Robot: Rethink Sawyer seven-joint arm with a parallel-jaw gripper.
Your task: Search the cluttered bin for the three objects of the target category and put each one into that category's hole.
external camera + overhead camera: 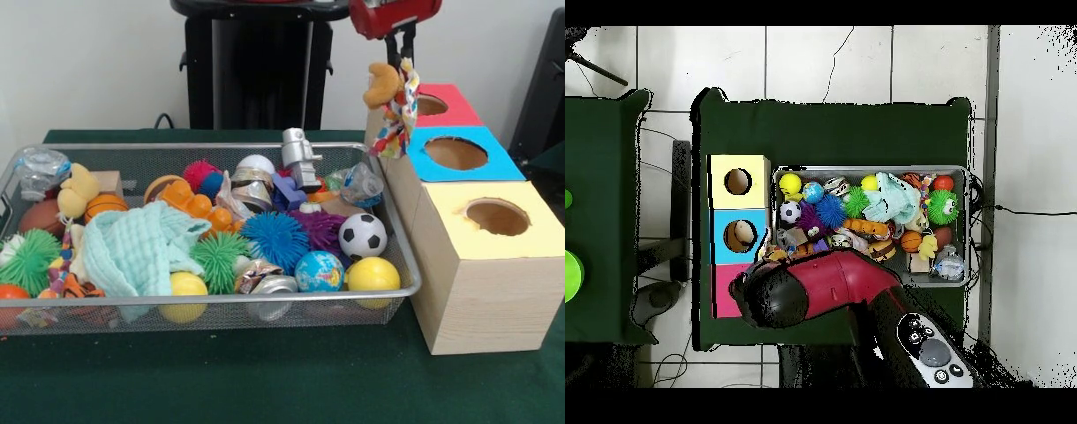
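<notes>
One toy is in our grip — the gripper (404, 46) is closed on a stuffed rope toy (393, 104), which hangs just above the boxes, at the edge between the red-topped box (439, 104) and the blue-topped box (456, 153). We judge it not yet dropped — the mesh bin (212, 305) looks full, so more searching likely remains.

Plush rope toy (393, 104) dangling, prob. beside red hole (430, 105)
</notes>
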